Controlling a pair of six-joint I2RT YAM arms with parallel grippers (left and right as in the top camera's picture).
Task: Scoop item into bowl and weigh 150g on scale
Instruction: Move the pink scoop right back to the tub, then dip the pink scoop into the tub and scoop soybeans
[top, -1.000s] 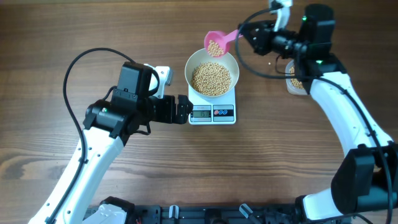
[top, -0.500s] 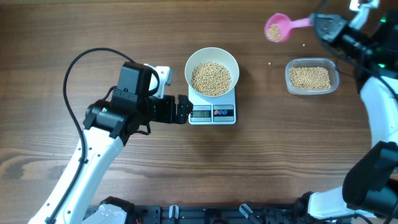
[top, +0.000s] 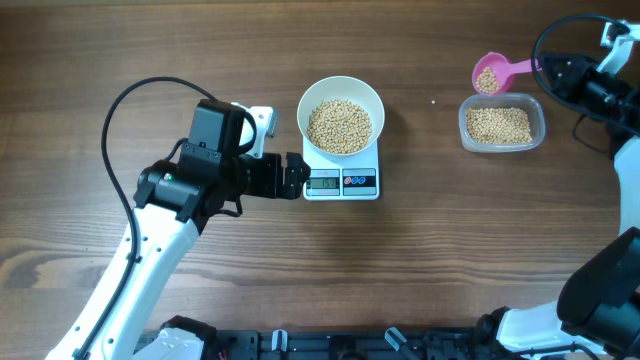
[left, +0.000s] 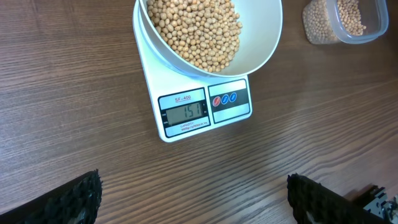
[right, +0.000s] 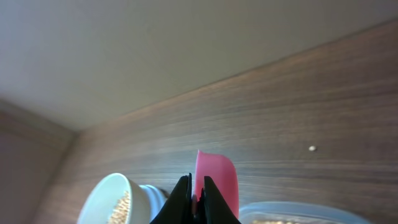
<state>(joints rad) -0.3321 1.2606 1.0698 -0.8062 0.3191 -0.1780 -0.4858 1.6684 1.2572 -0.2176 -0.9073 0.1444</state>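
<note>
The white bowl (top: 341, 92) stands on the scale (top: 341, 183), well filled with tan beans (top: 339, 126). In the left wrist view the scale's display (left: 183, 112) reads 157 below the bowl (left: 264, 43). My left gripper (top: 293, 176) is open just left of the scale, its fingers wide apart over bare wood (left: 196, 199). My right gripper (right: 197, 193) is shut on the handle of a pink scoop (top: 490, 75). The scoop holds some beans and hangs over the far left corner of the clear tub (top: 501, 124).
The clear plastic tub (left: 348, 18) with more beans sits right of the scale. A stray bean (top: 434, 100) lies on the wood between bowl and tub. The left arm's black cable (top: 125, 110) loops over the table's left side.
My right arm has carried the pink scoop from the bowl's far rim off to the right, to the tub's far left corner. The left arm has not moved.
</note>
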